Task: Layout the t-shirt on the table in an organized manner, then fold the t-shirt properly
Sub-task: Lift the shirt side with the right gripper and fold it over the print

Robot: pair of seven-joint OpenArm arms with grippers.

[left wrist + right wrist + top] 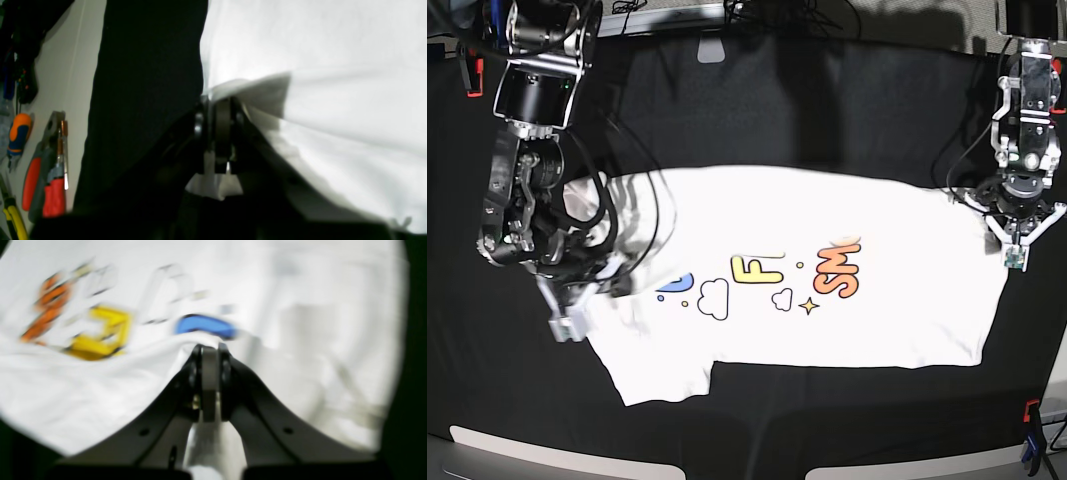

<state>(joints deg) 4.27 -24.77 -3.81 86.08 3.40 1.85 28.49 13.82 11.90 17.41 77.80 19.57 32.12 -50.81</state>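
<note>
The t-shirt (827, 310) is spread print side up across the middle of the table (827, 110), with its lettering and small cloud and star doodles turned toward the front edge. One shirt is seen, and one black cloth-covered surface beneath it.

The left gripper (218, 100) is clenched on the white cloth: in the left wrist view the jaws are pressed together, a fold of fabric is pinched at their tip, and a scrap of white shows between them further back. In the base view this gripper (1017, 240) is placed at the shirt's edge on that view's right.

The right gripper (209, 348) is likewise clamped on the t-shirt (100, 390); in the right wrist view the jaws are closed, with the cloth bunched up at their tip just below the blue letter, and white fabric is caught between them behind. In the base view it (577, 300) is placed at the shirt's opposite end, where the fabric is gathered and lifted.

Two arms and two grippers are counted. Beside the table's edge, in the left wrist view, several hand tools (43, 173) with red, orange and yellow handles are laid on a pale surface; their exact number cannot be told. One red clamp (1031, 412) is seen at the table's near corner.
</note>
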